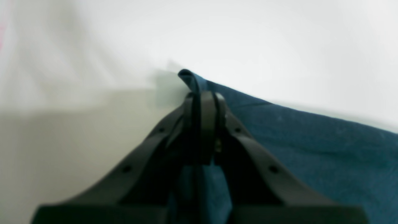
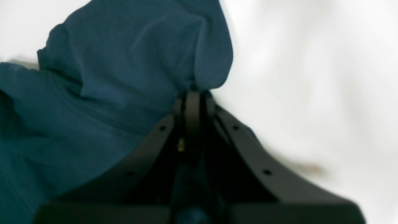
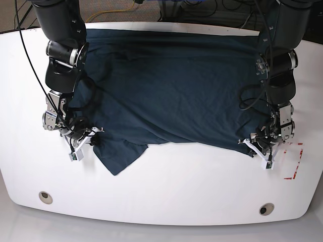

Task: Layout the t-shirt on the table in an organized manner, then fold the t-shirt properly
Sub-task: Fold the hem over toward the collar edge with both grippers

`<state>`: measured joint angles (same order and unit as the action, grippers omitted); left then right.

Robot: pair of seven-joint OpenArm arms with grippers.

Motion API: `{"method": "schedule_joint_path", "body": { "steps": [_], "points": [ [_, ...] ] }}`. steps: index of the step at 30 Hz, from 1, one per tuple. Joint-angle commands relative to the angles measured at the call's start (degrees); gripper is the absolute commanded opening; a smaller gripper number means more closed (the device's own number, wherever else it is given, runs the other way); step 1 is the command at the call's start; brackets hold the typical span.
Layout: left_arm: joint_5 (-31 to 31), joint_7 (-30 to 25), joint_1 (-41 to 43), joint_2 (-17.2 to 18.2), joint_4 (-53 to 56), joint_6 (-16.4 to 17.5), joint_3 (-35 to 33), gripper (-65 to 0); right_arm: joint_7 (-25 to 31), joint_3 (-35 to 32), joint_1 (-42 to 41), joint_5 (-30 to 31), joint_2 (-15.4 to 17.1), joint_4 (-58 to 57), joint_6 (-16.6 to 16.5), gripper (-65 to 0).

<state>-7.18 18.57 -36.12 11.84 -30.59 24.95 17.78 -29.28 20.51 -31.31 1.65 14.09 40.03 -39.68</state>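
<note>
The dark teal t-shirt (image 3: 171,85) lies spread across the far half of the white table (image 3: 176,191), its near hem wrinkled and one flap pointing toward the front left. My left gripper (image 3: 250,144) is shut on the shirt's near right edge; in the left wrist view the gripper (image 1: 202,95) pinches a fold of the shirt (image 1: 311,140) over the table (image 1: 248,37). My right gripper (image 3: 95,135) is shut on the shirt's near left edge; in the right wrist view the gripper (image 2: 194,93) holds bunched cloth of the shirt (image 2: 108,77) above the table (image 2: 311,77).
Two round grommet holes, one on the left (image 3: 45,196) and one on the right (image 3: 266,208), sit near the table's front edge. A red tape mark (image 3: 295,161) lies just right of my left gripper. Cables (image 3: 121,10) run behind the table's far edge.
</note>
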Motion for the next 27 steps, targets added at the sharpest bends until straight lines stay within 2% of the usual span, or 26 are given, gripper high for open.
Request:
{"method": "schedule_joint_path", "body": {
  "steps": [1,7,11,16,27],
  "points": [
    [0.37,-0.41,-1.38,0.78,-4.44,-0.03,0.20,-65.0,-0.22,0.10,-1.61,0.77,0.81,4.50,-0.32,-64.8],
    [0.45,4.25,1.09,0.78,-12.62,1.12,0.20,-65.0,-4.17,0.28,-0.03,0.77,0.64,12.23,-0.32,-64.8],
    [0.45,6.97,2.14,0.60,-19.39,5.34,0.20,-65.0,-6.72,0.37,0.06,0.77,0.64,15.49,-0.32,-64.8],
    [0.45,11.37,3.11,0.43,-25.37,7.89,0.20,-65.0,-9.45,0.37,0.06,0.77,0.64,18.56,-0.32,-64.8],
    [0.54,17.17,6.80,0.60,-39.26,8.15,0.20,-65.0,-15.78,0.45,3.40,0.86,0.64,29.90,-0.32,-64.8]
  ]
}}
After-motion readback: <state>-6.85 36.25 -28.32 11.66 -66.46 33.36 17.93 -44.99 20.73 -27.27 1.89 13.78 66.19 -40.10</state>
